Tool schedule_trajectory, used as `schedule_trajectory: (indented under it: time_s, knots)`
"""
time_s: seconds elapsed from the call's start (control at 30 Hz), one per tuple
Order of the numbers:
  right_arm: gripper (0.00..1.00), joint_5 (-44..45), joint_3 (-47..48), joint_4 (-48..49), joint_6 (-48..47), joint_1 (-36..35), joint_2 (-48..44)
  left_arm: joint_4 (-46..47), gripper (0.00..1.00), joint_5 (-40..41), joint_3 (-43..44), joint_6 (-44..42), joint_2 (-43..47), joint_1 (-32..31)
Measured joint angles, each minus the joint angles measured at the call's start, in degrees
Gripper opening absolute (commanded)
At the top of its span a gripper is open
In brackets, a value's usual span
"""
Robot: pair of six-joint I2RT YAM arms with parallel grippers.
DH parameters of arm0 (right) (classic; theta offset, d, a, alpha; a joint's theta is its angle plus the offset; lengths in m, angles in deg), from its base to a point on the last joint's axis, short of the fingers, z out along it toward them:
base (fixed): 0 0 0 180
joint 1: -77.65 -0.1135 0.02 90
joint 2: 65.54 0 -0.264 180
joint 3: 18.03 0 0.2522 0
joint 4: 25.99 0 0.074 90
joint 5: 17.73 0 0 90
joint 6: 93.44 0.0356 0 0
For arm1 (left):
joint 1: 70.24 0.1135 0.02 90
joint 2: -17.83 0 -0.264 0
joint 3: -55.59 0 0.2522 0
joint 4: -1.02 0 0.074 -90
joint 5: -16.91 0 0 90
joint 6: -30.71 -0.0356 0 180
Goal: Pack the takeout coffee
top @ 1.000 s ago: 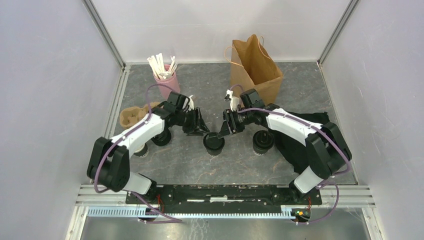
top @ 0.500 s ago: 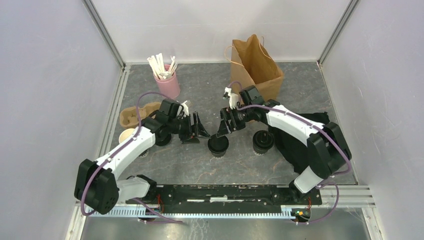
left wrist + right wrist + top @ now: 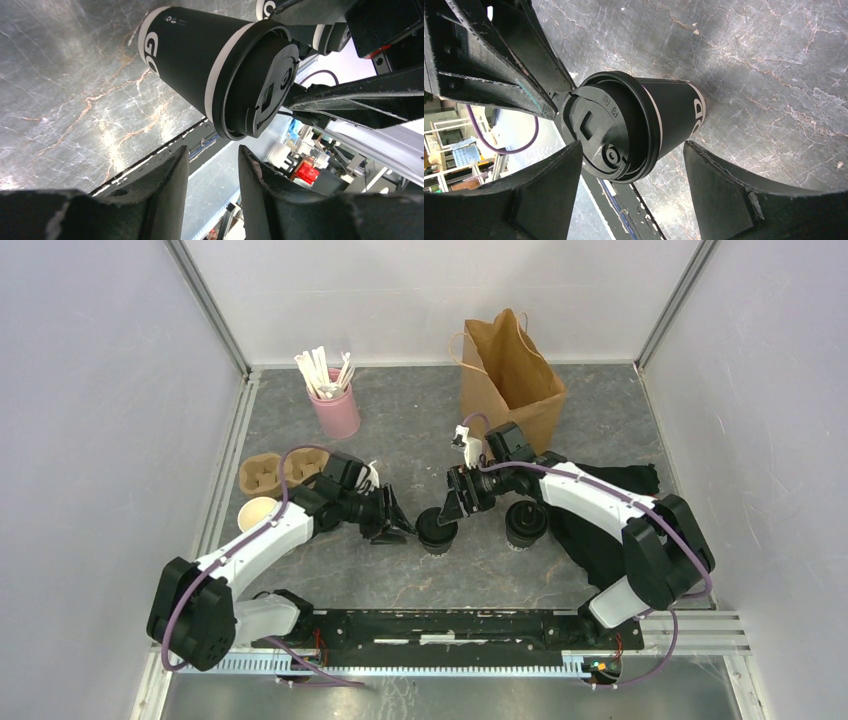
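Top view: the centre coffee cup (image 3: 436,530), dark paper with a black lid, stands upright on the grey marble table (image 3: 400,420), a little toward 6 o'clock from the middle. A second lidded coffee cup (image 3: 526,523) stands at its 3 o'clock, apart from it and just beside a black cloth (image 3: 600,540).

Right gripper (image 3: 445,512): comes in from 1 o'clock over the centre cup. In the right wrist view its fingers (image 3: 734,200) are spread wide with the cup between them. A gap shows on one side, so the jaws are open and there is no grip.

Left gripper (image 3: 396,525): sits at 9 o'clock of the centre cup, near it. In the left wrist view its fingers (image 3: 160,200) stand a narrow way apart with nothing between them. The cup is ahead of the tips and not touched.

Cup detail: pale rim band under the lid, white lettering on the side.

Elsewhere on the table:
- brown paper bag (image 3: 510,380), upright with its mouth open, at 1 o'clock
- pink cup of white sticks (image 3: 335,410) at 11 o'clock
- cardboard cup carrier (image 3: 270,473) at 9 o'clock
- an unlidded cream-lined cup (image 3: 258,512) just at the carrier's 6 o'clock
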Motion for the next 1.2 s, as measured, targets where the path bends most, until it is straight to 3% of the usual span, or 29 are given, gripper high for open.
schedule_trajectory:
  time_s: [0.5, 0.93, 1.2]
  knots:
    - [0.76, -1.0, -3.2, 4.7, 2.1, -0.2, 1.1, 1.4, 0.45, -1.1, 0.8, 0.9, -5.4, -0.7]
    - [0.75, -2.6, -12.2, 17.7, 6.3, 0.5, -0.8, 2.5, 0.45, 2.9, -0.7, 0.4, -6.4, -3.3]
    - [0.8, -0.9, -9.2, 12.8, 4.1, 0.2, -1.4, -0.4, 0.56, 8.0, 2.2, -0.2, -4.0, -4.8]
